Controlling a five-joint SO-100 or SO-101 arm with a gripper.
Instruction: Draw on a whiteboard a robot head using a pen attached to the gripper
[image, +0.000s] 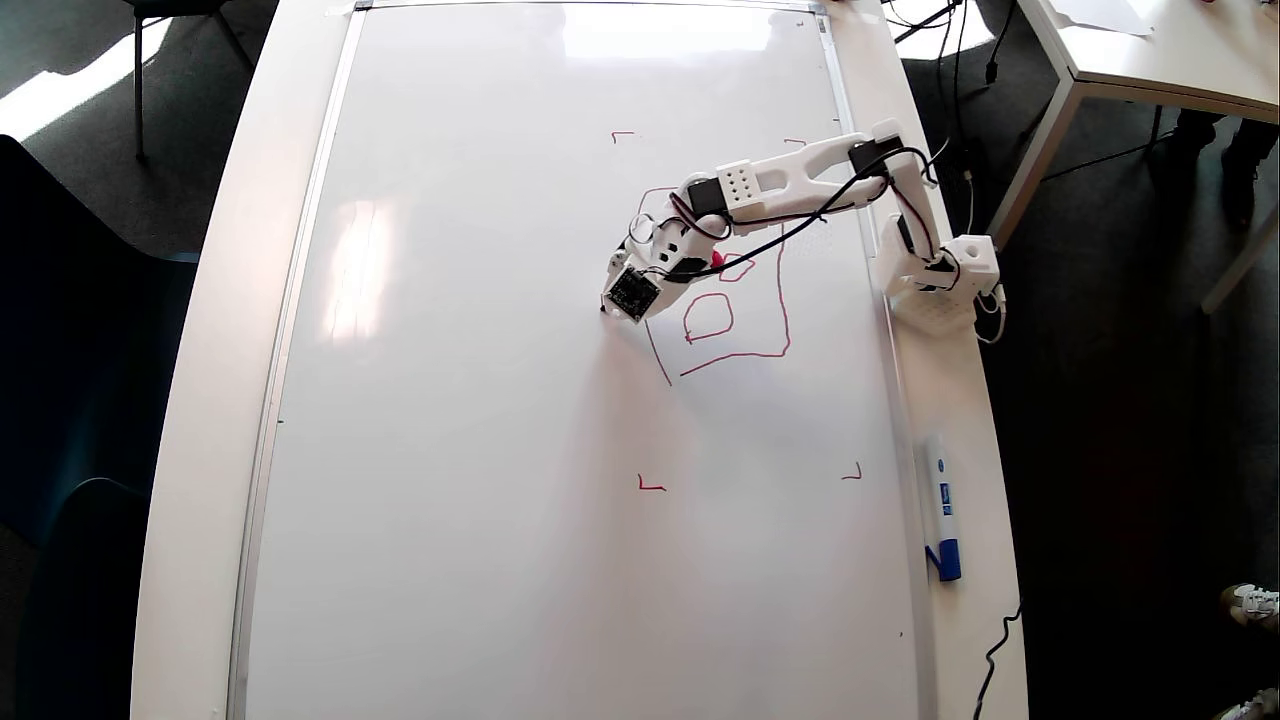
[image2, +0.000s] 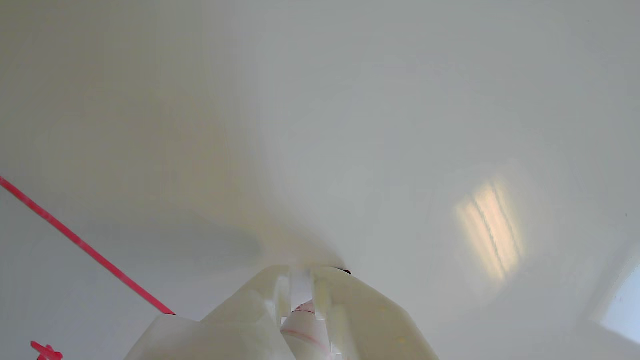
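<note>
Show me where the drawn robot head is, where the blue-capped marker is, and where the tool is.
robot head (image: 781, 300): overhead view, right side of its red outline.
blue-capped marker (image: 941, 500): overhead view, white barrel, on the table.
tool (image2: 300, 280): wrist view, between its white fingertips, pen clamped there.

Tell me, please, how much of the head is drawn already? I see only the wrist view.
Observer: In the overhead view, the head has its right and bottom lines; its bottom-left corner is open.
Operator: Are there shapes inside?
Observer: Yes, one rounded box shows whole.
Operator: Where is the pincer?
Observer: The pincer, holding the pen, is at the head's left side.
</note>
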